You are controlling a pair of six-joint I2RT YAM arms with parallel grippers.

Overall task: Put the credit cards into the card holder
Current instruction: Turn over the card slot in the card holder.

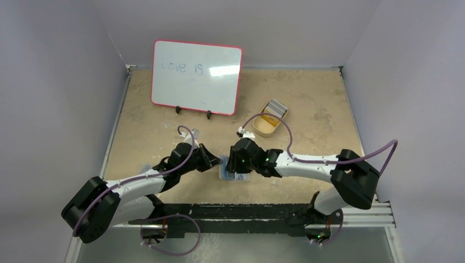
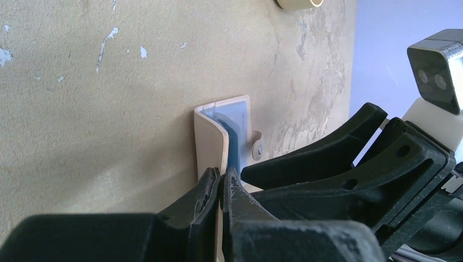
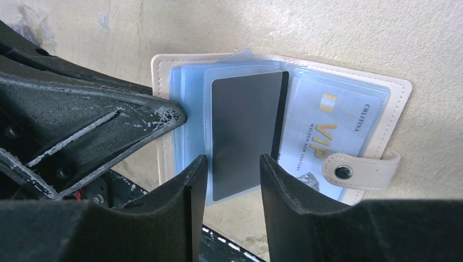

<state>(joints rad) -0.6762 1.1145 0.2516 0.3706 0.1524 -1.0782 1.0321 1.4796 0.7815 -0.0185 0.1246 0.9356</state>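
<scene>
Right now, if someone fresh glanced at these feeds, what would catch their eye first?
Both grippers crowd the open card holder, front centre in the overhead view. The left gripper pinches its tan cover, while the right gripper stands open astride a dark grey card lying on the blue sleeves. After that, the red-rimmed whiteboard propped at the back left.

**Three Lenses, One Wallet**

From my remote desk, the top camera looks down from above and behind the arms [image 1: 137,183], taking in the whole table [image 1: 307,104] from afar. The left wrist camera sits low and close, sighting edge-on along the card holder [image 2: 210,142]. The right wrist camera faces its open inside at close range, between its own fingers [image 3: 180,202]. All three views share the holder, small at lower centre from above.
</scene>
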